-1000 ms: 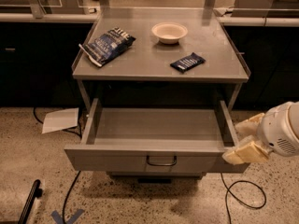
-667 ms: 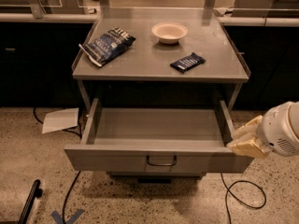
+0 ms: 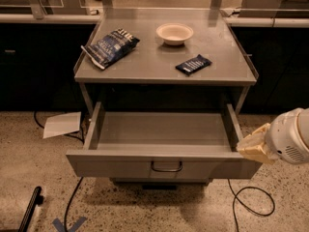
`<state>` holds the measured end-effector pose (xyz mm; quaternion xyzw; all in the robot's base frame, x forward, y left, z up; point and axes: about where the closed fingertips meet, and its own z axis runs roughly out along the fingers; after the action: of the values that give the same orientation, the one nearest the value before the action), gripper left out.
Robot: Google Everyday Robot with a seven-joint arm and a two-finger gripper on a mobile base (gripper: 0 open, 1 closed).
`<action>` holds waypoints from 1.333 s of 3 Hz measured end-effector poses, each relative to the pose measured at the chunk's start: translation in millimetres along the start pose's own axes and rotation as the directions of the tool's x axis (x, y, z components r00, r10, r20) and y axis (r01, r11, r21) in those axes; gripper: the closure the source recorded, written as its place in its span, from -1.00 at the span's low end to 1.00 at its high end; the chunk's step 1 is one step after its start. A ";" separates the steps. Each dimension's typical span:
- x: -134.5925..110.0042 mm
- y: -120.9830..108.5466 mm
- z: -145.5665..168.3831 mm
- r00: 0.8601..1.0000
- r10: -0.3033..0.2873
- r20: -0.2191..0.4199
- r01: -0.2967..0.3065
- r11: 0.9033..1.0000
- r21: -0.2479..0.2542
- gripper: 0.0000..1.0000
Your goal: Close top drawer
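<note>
The top drawer (image 3: 120, 168) of the grey metal cart is pulled far out and its tray is empty. A small dark loop handle (image 3: 166, 166) sits mid-front. My gripper (image 3: 253, 148), cream-coloured on a white wrist, is at the right of the view, level with the drawer's front right corner and touching or almost touching it. It holds nothing that I can see.
The cart top (image 3: 154, 66) carries a blue chip bag (image 3: 111, 45), a white bowl (image 3: 174, 33) and a dark snack bar (image 3: 193, 64). A paper sheet (image 3: 63, 124) and black cables (image 3: 246, 202) lie on the speckled floor. Dark counters stand behind.
My gripper has shifted slightly at the drawer's front right corner and its cream tip looks more compact. The drawer stands as far out as before.
</note>
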<state>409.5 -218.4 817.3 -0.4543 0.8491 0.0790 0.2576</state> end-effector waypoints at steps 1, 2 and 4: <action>18.2 2.9 26.4 0.998 0.050 0.032 -0.050 0.999 0.015 1.00; 38.5 -3.5 63.9 0.993 0.107 0.055 -0.110 0.993 0.049 1.00; 58.5 -15.1 137.4 0.978 0.181 0.105 -0.185 0.982 0.031 1.00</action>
<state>445.4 -219.3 671.6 -0.3643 0.8745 0.1081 0.3014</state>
